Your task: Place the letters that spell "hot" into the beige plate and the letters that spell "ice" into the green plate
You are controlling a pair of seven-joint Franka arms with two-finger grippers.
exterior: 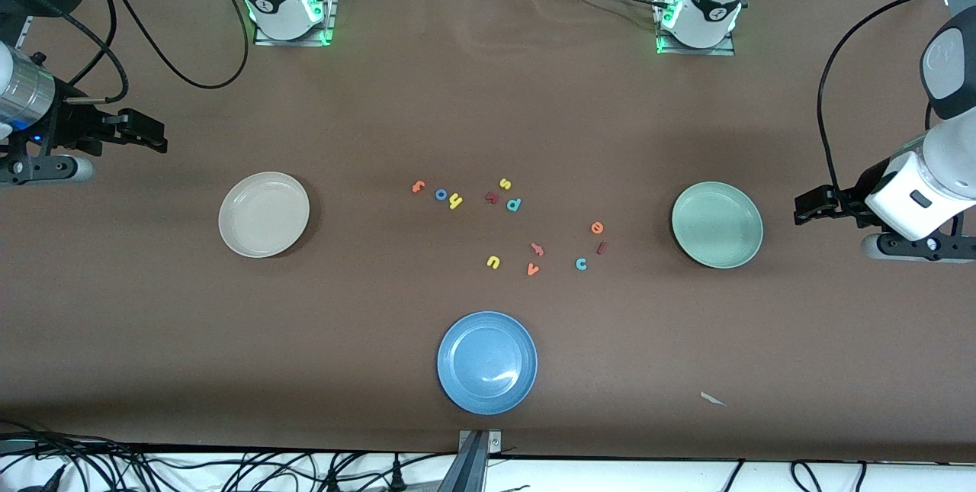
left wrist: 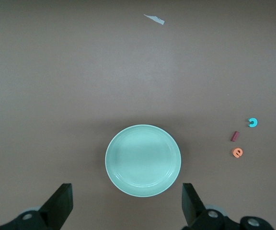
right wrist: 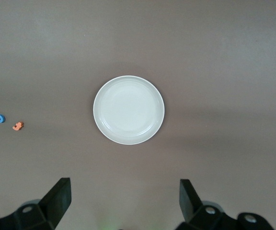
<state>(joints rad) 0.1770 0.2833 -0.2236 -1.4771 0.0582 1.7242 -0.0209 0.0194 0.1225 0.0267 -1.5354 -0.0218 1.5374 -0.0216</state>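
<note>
Here the left claw hangs spread wide and empty over the brown surface at the left arm's end, with the round pale sage-green shallow plate just beside it toward the middle. The tiny orange round e, the short dark maroon bar i and the teal c lie on the surface past that plate from the left claw, close together and well apart from it. The right claw waits released and empty at the right arm's end, the round cream-beige shallow plate near it. Past that plate from the right claw, the orange hooked t, the blue ring-shaped o and the yellow h sit in a row, almost touching.
</note>
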